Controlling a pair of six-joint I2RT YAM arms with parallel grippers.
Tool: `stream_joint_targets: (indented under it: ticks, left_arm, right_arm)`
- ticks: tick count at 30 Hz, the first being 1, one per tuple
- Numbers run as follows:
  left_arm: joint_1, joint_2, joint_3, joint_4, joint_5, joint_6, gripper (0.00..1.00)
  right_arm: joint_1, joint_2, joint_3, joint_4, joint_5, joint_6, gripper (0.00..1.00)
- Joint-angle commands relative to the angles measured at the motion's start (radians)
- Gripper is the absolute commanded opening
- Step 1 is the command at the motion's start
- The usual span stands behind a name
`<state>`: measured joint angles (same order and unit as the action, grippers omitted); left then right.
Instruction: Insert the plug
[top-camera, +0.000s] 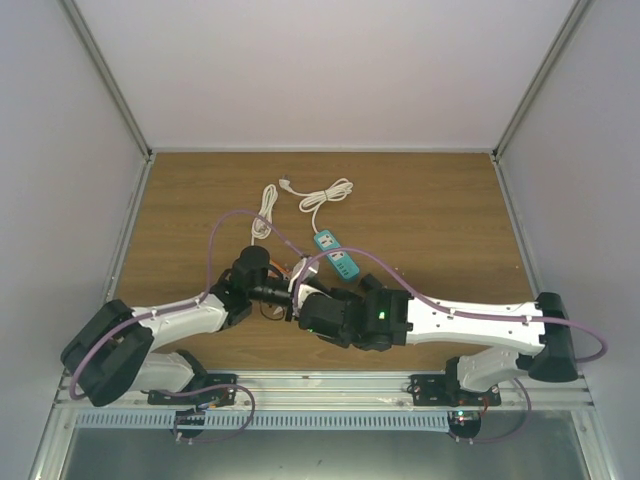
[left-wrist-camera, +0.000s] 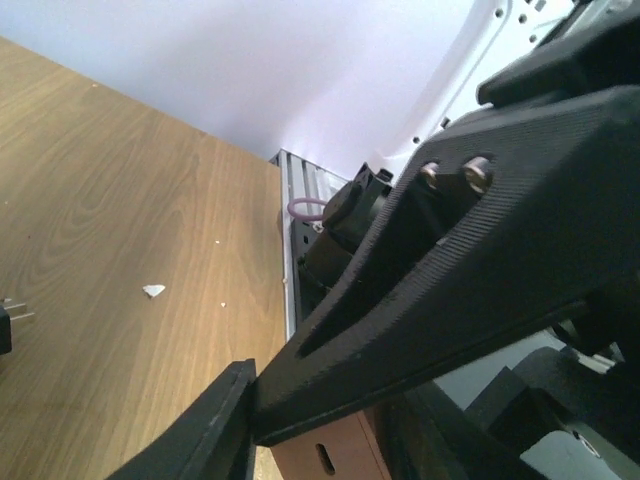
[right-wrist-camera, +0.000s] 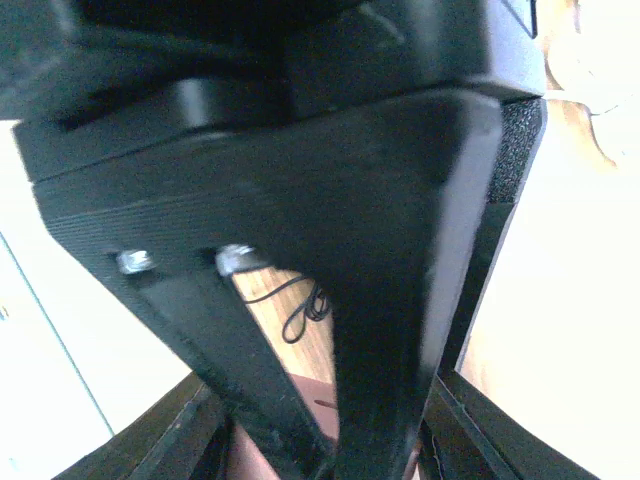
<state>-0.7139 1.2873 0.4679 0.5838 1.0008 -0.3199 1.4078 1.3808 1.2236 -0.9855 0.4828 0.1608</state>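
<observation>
The small black boxy plug shows only as a sliver at the nine o'clock edge of the left wrist view. Its two bare metal prongs point towards three o'clock. It lies on the brown wood-grain bench, apart from the black ribbed wedge-shaped plastic fingers that fill that view. Overhead I cannot pick it out.

The left hand and right hand are crowded tip to tip at mid-bench. The left is about a third open; the right is just under half open, and I cannot tell whether it holds anything. The likely trouble is here: hard printed tips this close could knock together, or sweep the light plug away across the smooth laminate. The thin prongs would probably jam or bend if they met the slots askew.

The teal plastic power strip, at one o'clock from the hands, looks light and unanchored, so a push could slide it. Its limp white cord loops at twelve o'clock.
</observation>
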Motion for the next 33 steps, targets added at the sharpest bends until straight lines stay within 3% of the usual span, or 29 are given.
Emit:
stream_joint_targets:
  ticks: [1,6,11,14,15,16,17,18,20,24,28,33]
  left_arm:
    - [-0.022,0.042,0.013,-0.015,0.031,0.038,0.25]
    - [-0.023,0.069,0.024,-0.01,0.053,0.042,0.02]
    - [-0.022,0.062,0.025,-0.011,0.027,0.045,0.0]
    - [-0.012,0.061,0.031,-0.055,-0.092,0.047,0.0]
    - [0.0,0.063,0.031,-0.055,-0.118,0.039,0.0]
    - [0.013,0.065,0.026,-0.047,-0.133,0.026,0.0]
    - [0.029,0.066,0.02,-0.038,-0.141,0.015,0.0]
    - [0.047,0.064,0.013,-0.032,-0.157,0.004,0.04]
    - [0.079,0.058,0.004,-0.033,-0.219,-0.013,0.12]
    - [0.133,0.05,-0.018,-0.021,-0.278,-0.035,0.4]
    - [0.148,0.011,-0.042,0.013,-0.281,-0.07,0.49]
    - [0.147,-0.042,-0.044,-0.015,-0.305,-0.072,0.54]
  right_arm:
    - [0.001,-0.05,0.062,0.09,0.11,-0.008,0.01]
    - [0.002,-0.059,0.06,0.097,0.145,-0.008,0.01]
    - [0.001,-0.08,0.039,0.132,0.23,-0.002,0.01]
    - [0.002,-0.092,0.027,0.105,0.406,0.109,0.12]
    - [0.001,-0.106,0.017,0.086,0.453,0.17,0.22]
    - [0.001,-0.126,0.006,0.057,0.473,0.25,0.46]
    - [0.002,-0.151,-0.017,0.039,0.467,0.314,0.77]
    - [0.001,-0.191,-0.059,0.024,0.435,0.381,0.97]
    - [-0.001,-0.242,-0.12,-0.061,0.405,0.627,1.0]
    - [-0.005,-0.346,-0.2,-0.284,0.274,1.024,1.0]
    - [-0.008,-0.369,-0.289,-0.331,0.105,1.14,1.0]
    - [-0.012,-0.226,-0.292,-0.338,0.02,1.291,1.0]
